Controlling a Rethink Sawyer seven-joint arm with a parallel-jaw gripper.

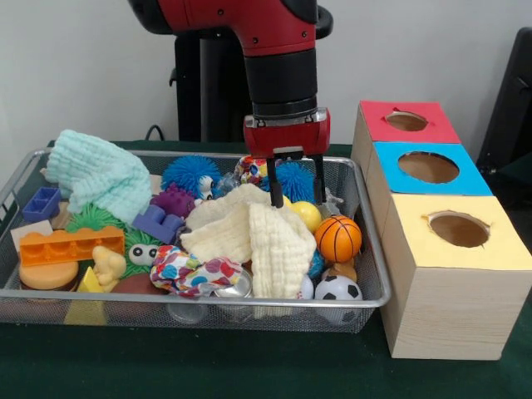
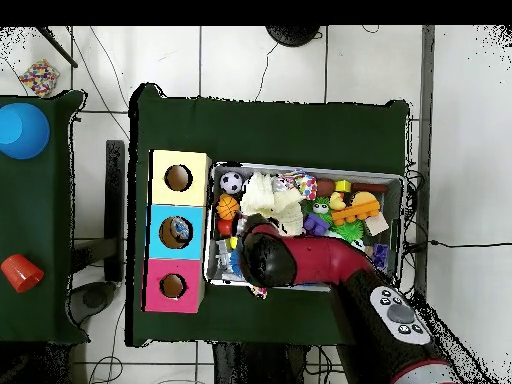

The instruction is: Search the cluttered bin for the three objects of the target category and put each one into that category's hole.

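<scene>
Hovering: end effector [image 1: 297, 193] open over cream cloth [image 1: 249, 233], maybe touching.

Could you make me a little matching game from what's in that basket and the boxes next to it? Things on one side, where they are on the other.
Seen from the front view.

Things:
1. Basketball
2. Orange brick
3. Mint cloth
4. Red box

Places:
A. Farthest of the three boxes
B. Basket's far left corner
C. Basket's right side, just behind the soccer ball
D. Near left of the basket, in front of the purple brick

Pairs: 1-C, 2-D, 3-B, 4-A
</scene>
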